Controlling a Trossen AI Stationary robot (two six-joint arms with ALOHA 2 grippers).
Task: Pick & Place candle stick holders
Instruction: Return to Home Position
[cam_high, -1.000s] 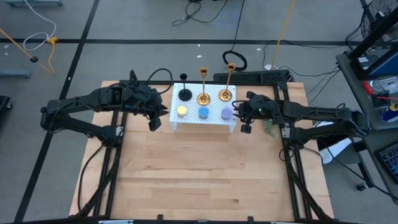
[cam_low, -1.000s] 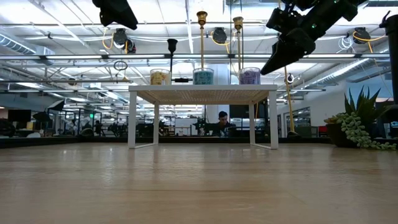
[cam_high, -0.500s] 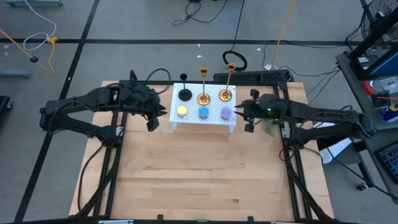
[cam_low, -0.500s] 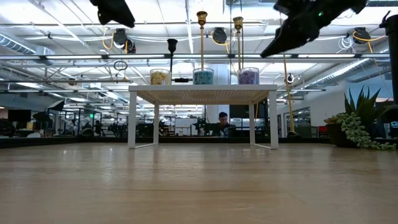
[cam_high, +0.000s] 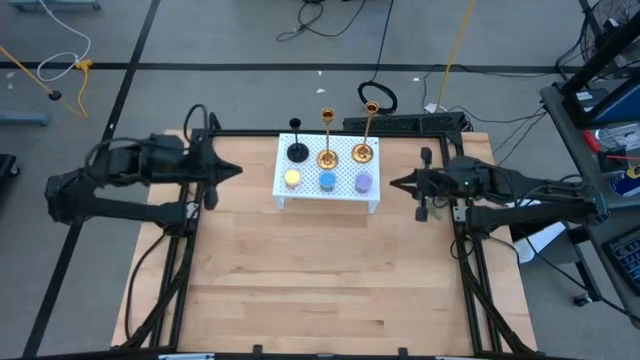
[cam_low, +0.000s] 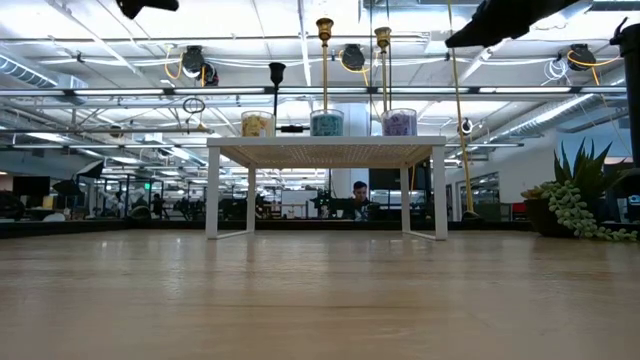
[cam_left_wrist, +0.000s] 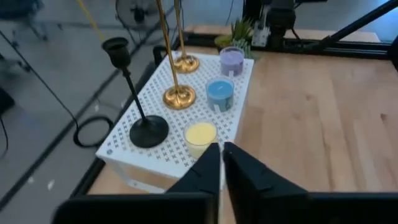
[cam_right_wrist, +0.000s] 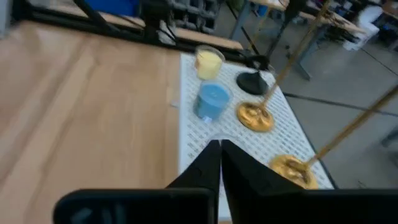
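Note:
A white perforated stand stands at the table's far middle. On its top stand two brass candle stick holders and a shorter black one, on their round bases, with a yellow piece, a blue piece and a lavender piece in front. My left gripper is shut and empty, left of the stand and above it. My right gripper is shut and empty, right of the stand. The left wrist view shows the black holder and the yellow piece nearest its fingers.
A green plant sprig lies at the table's right, by the right arm. Black frame rails run along the table's far edge and sides. Bare wood stretches from the stand toward the near edge. A person shows in the room behind.
Both arms have drawn back from the stand and risen. My left gripper has gone toward the table's left edge, my right gripper toward the right edge. The holders and pieces on the stand have stayed where they were.

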